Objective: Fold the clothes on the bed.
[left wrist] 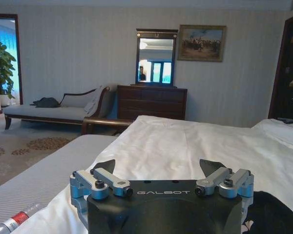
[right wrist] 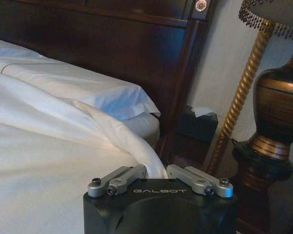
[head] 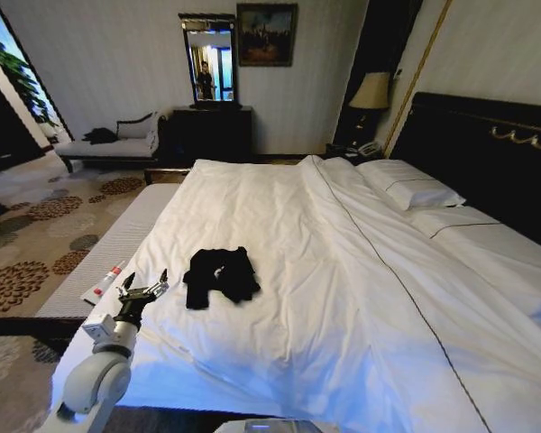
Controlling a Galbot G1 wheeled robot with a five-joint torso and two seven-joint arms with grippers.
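The clothes (head: 219, 275) are a black T-shirt lying crumpled on the white duvet of the bed (head: 343, 271), toward its near left part. My left gripper (head: 145, 284) hovers open just left of the shirt, over the duvet's edge, holding nothing. In the left wrist view the open left gripper (left wrist: 158, 165) points along the bed, with the black clothes (left wrist: 276, 214) beside one finger. My right gripper (right wrist: 156, 169) looks shut, low beside the bed near the dark headboard (right wrist: 112, 44), holding the edge of the duvet (right wrist: 49, 161).
A grey bench (head: 108, 248) runs along the bed's left side with a red and white tube (head: 104, 282) on it. A chaise longue (head: 108, 144) and a dark dresser (head: 207, 131) stand at the far wall. A brass lamp (right wrist: 278, 112) on a nightstand stands by the right gripper. Pillows (head: 410, 185) lie by the headboard.
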